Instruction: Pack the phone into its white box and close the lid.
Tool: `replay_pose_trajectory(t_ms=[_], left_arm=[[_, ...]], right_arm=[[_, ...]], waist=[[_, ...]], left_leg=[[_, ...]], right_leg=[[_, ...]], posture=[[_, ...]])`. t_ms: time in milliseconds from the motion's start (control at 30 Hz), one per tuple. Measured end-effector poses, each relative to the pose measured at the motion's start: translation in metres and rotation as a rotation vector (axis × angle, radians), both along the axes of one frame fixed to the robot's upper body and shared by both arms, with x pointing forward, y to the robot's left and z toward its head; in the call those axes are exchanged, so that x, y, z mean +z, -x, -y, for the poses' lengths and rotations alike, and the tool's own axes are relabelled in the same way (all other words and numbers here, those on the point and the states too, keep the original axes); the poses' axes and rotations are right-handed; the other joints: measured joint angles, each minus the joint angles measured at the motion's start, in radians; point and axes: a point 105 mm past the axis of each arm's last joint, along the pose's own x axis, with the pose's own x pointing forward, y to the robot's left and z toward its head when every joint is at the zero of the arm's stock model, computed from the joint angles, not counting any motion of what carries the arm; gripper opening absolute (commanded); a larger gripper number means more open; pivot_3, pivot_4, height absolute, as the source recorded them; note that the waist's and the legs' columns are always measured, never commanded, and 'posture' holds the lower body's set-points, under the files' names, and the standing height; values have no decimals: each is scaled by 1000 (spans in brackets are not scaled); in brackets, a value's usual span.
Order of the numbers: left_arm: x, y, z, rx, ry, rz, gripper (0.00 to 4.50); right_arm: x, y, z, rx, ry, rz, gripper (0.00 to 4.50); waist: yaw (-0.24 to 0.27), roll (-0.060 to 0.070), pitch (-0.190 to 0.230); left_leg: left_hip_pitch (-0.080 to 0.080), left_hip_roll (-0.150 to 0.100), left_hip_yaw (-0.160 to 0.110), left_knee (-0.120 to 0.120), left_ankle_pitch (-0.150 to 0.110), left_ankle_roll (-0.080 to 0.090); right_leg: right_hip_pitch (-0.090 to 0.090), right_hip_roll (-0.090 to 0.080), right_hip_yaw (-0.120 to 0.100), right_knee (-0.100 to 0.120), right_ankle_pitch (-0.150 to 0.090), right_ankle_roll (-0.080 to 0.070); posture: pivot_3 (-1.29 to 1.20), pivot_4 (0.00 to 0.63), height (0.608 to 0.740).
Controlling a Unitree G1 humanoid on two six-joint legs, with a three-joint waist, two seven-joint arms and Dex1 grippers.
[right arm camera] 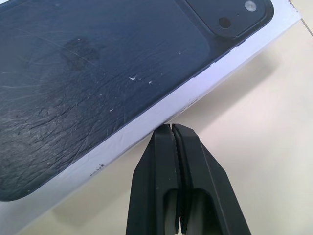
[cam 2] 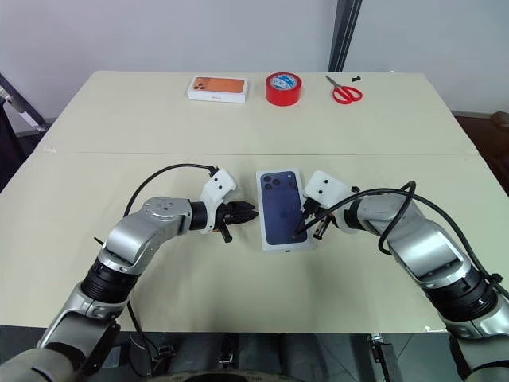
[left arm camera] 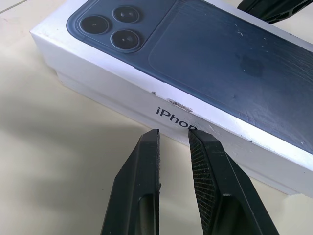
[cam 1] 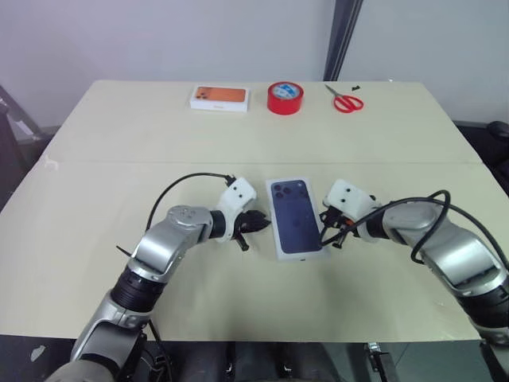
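Head views show a tan table with the closed box in the middle and a gripper at each long side. On the left, the left gripper points at the box's left side, its two fingers parted by a narrow gap with nothing between them; in the left wrist view the tips sit just at the white side wall, below the printed lettering, though contact cannot be confirmed. Between the grippers lies the white box, its lower edge showing under the lid, which is seated on it with the printed dark blue phone and camera lenses facing up. The phone itself is not visible, so whether it is inside cannot be told. On the right, the right gripper is clenched, fingers pressed together and empty, its tip just at the lid's right side in the right wrist view.

Along the far edge, well apart from the grippers, stand a white box with an orange picture, a red tape roll and red-handled scissors.
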Motion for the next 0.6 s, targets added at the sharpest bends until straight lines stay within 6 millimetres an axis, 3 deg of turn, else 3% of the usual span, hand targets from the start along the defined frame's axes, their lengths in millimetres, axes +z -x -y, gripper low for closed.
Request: replay_pose_trajectory(t_ms=[333, 600], left_arm=[[0, 0, 3, 1, 9, -5, 982], [-1, -7, -5, 54, 23, -17, 982]], right_arm=[[18, -7, 17, -5, -7, 57, 58], [22, -9, 4, 31, -56, 82, 58]], waist=[[0, 0, 0], [-4, 0, 0]], left_leg=[[0, 0, 0, 0, 0, 0], [0, 0, 0, 0, 0, 0]], right_leg=[[0, 0, 0, 0, 0, 0], [0, 0, 0, 1, 0, 0]], posture=[[0, 150, 725], [0, 150, 725]])
